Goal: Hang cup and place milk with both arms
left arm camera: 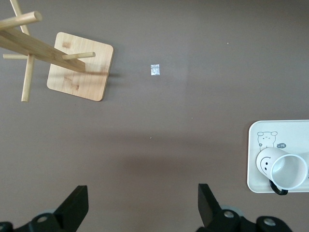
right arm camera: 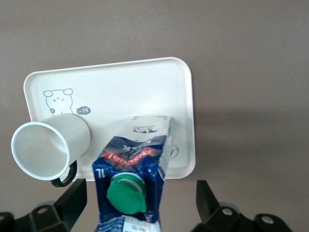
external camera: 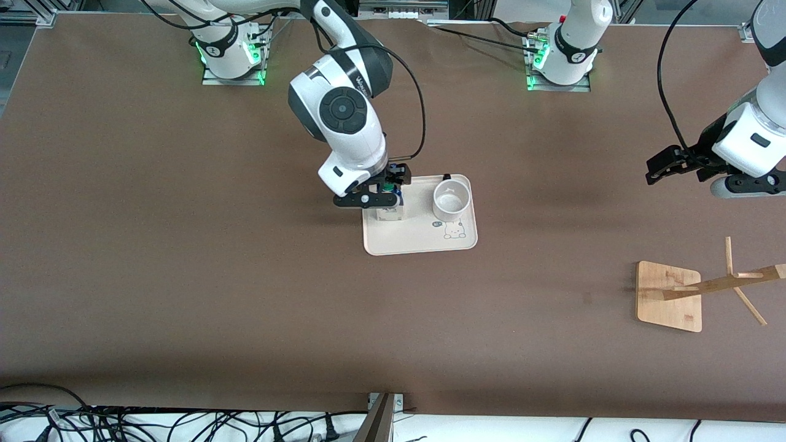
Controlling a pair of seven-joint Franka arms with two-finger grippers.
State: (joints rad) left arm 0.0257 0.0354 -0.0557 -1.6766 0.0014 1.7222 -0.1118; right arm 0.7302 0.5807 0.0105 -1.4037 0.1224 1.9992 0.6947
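Note:
The milk (external camera: 391,213) stands upright on the cream tray (external camera: 424,242), at the tray's end toward the right arm. It is a blue-topped carton (right arm camera: 133,164) with a green cap. My right gripper (external camera: 384,189) is still above the carton's top. It (right arm camera: 140,205) is open. The cup (external camera: 451,199), a white mug (right arm camera: 48,147) with a black loop handle, stands beside the milk on the same tray (right arm camera: 145,82). My left gripper (external camera: 652,170) hangs open and empty (left arm camera: 142,208) over bare table at the left arm's end.
A wooden rack (external camera: 669,294) with slanted pegs stands nearer the front camera than the left gripper; its square base (left arm camera: 79,65) rests on the brown table. A small silvery scrap (left arm camera: 154,70) lies beside it. The cup (left arm camera: 282,166) and tray (left arm camera: 294,129) also show in the left wrist view.

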